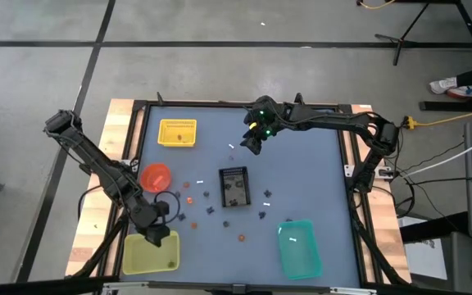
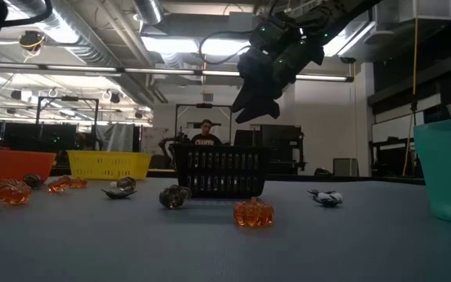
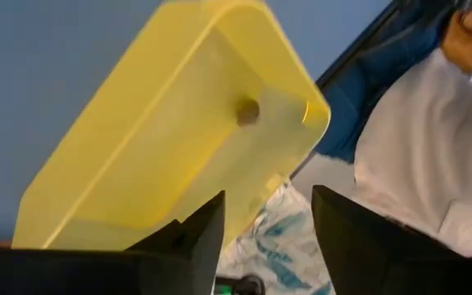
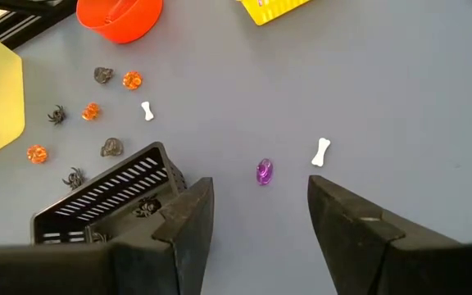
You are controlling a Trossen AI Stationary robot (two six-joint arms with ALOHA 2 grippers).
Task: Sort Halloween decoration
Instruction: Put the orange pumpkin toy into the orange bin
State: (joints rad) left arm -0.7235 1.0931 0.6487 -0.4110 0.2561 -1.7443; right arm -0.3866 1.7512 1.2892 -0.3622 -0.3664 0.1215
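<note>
High view: the left claw (image 1: 156, 233) is hung over the yellow-green tray (image 1: 149, 254); the right claw (image 1: 251, 141) is raised over the blue bench (image 1: 318, 172). Trinkets (image 1: 211, 206) are scattered around the black basket (image 1: 234, 188).

Low view: an orange pumpkin (image 2: 254, 213) is seen nearest.

Left wrist view: the claw is spread and empty, one small dark piece (image 3: 247, 111) lying in the tray.

Right wrist view: the claw is spread, holding nothing, above a purple trinket (image 4: 264, 171) and white bone (image 4: 322, 152). A straight descent centred on one piece would be best.
</note>
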